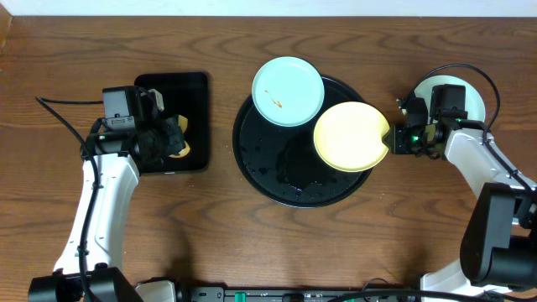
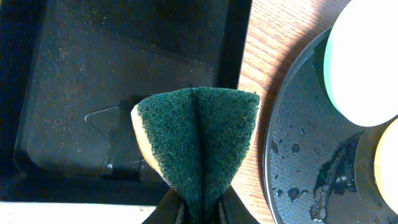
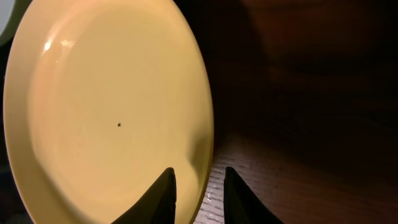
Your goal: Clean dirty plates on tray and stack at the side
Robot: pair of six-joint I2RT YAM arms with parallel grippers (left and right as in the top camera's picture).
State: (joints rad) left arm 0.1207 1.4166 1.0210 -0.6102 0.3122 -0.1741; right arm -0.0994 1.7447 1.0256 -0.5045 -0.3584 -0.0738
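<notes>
Left gripper (image 2: 200, 208): fingers pressed tight on folded green sponge (image 2: 199, 143), yellow backing showing at side. Sponge hangs over small rectangular tray (image 2: 74, 74), left of round tray (image 1: 285, 180).
Right gripper (image 3: 200, 186): fingers open, closing around rim of yellow plate (image 3: 112, 112), one dark speck on plate face. Plate tilted, at right edge of round tray.
Round tray: mid table (image 1: 252, 252), black, wet.
Blue plate (image 1: 288, 91): on far rim of round tray, orange specks, touching yellow plate.
Third plate (image 1: 475, 101): pale, on table beyond right arm, mostly hidden.

Pale mint plate (image 1: 288, 91) with orange specks, yellow plate (image 1: 351, 136) seemingly tilted, both on wet black tray (image 1: 270, 170), second mint plate (image 1: 475, 98) right of it.
</notes>
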